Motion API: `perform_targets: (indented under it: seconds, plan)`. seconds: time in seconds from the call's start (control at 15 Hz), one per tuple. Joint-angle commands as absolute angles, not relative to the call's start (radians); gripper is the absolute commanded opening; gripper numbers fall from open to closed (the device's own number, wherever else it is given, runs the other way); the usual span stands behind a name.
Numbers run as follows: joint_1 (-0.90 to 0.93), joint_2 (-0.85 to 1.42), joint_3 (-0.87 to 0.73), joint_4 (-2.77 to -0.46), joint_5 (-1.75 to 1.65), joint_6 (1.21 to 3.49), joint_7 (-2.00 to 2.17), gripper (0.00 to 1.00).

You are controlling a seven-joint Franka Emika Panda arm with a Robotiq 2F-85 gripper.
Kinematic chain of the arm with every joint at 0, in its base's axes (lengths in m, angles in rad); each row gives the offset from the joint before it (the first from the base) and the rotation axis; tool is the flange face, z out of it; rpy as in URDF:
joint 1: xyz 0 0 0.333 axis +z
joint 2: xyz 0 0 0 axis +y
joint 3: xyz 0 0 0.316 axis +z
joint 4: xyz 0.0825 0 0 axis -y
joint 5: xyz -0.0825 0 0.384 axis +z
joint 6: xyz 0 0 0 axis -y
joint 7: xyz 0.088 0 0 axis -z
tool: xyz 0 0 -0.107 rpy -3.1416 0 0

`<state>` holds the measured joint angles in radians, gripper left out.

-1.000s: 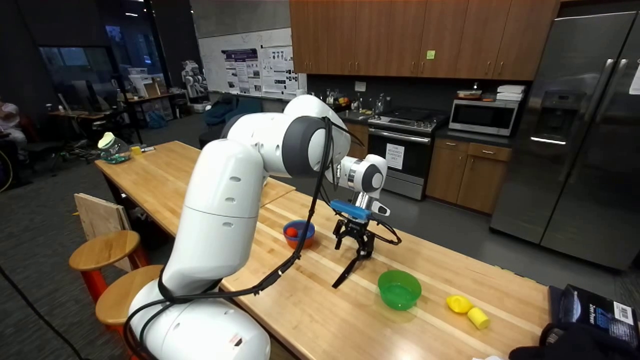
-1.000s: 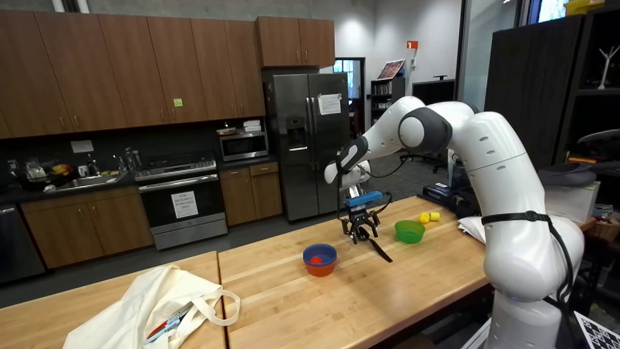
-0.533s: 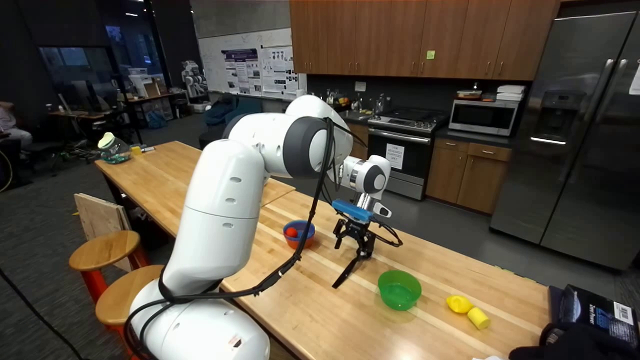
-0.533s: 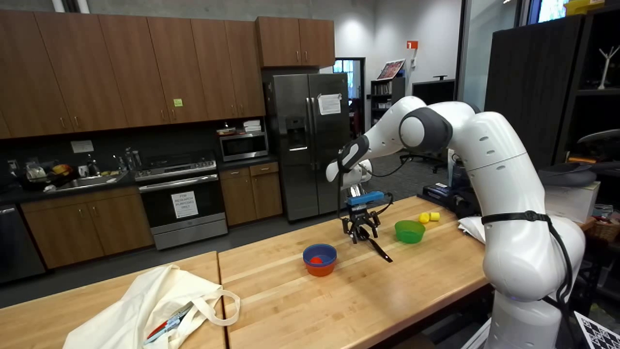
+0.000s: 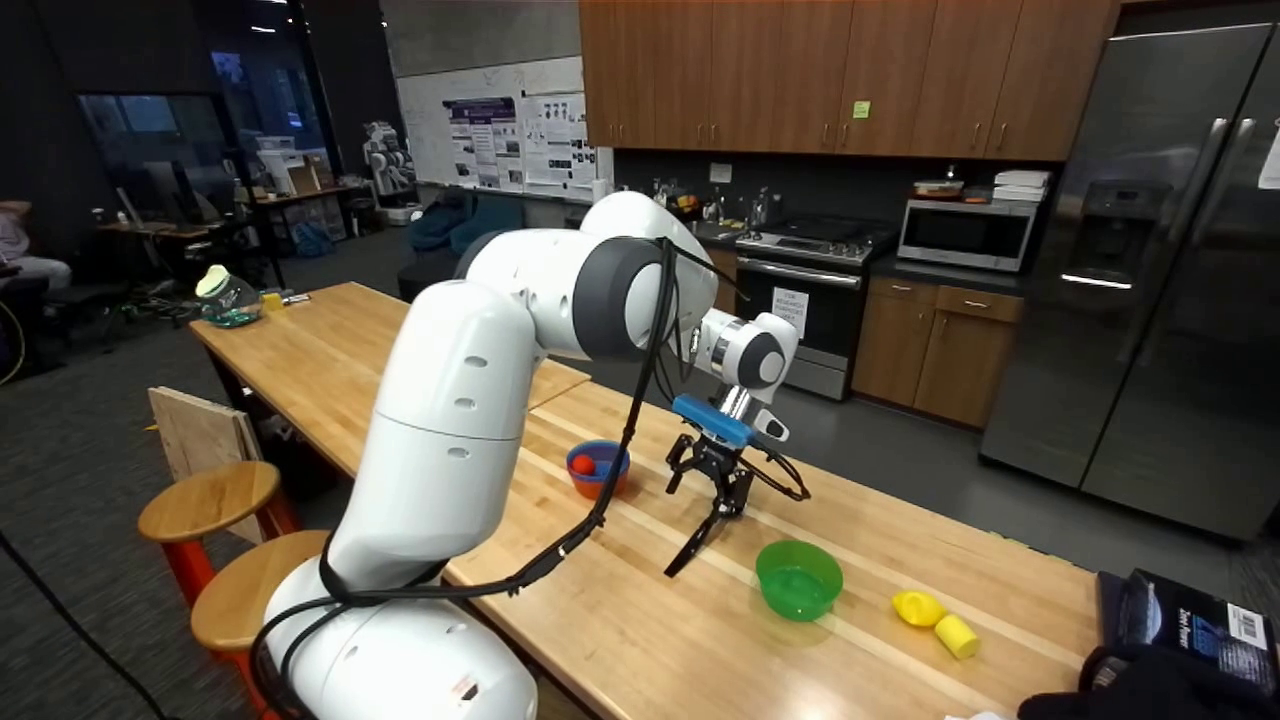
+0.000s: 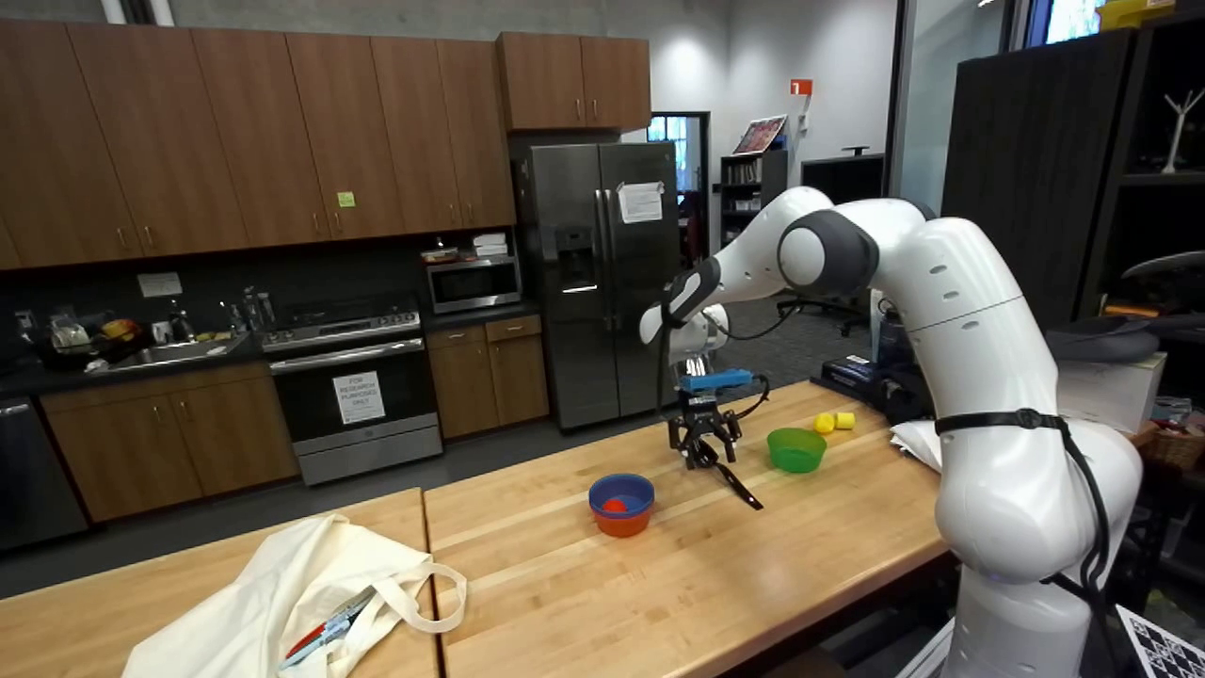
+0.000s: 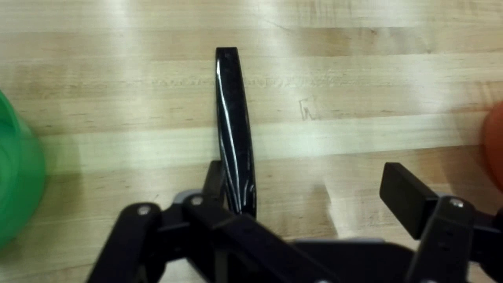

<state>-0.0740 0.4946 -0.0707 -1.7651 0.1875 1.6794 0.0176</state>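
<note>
Gripper (image 7: 310, 192) hangs low over the wooden tbl (image 5: 640, 640), fingers spread wide apart, nothing pinched btwn them AFAICT. Black utensil (image 7: 235, 122) lies on the tbl right below, its slim end sticking out past one finger; its other end's hidden by the gripper, so can't tell what sort of tool it is, nor if that finger touches it.

Green bowl (image 6: 796, 460) sits near on one side; orange bowl (image 6: 623, 526) is near on the opp. side, w/ blue bowl (image 6: 629, 486) nested in it & a red ball (image 6: 614, 507) inside. Beyond the green bowl, farther from the gripper, I see a yellow lemon-shaped thing (image 5: 918, 607) & a yellow cylinder (image 5: 957, 636), side by side.

Cream tote bag (image 6: 254, 603) slumps on the adjoining tbl (image 6: 66, 612), something red & blue poking out. Along the kitchen wall: stove (image 6: 405, 377), microwave (image 6: 473, 284), fridge (image 6: 574, 348). Two stools (image 5: 208, 500) stand by the tbl's near edge.
</note>
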Motion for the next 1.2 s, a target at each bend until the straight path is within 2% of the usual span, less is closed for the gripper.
perform_targets:
  seconds: [0.0,1.13]
  plan:
    - [-0.114,0.517,-0.057,-1.717,0.224,1.618,-0.027,1.0]
    - [-0.197,0.603,-0.06,-1.606,0.259,1.497,-0.17,1.0]
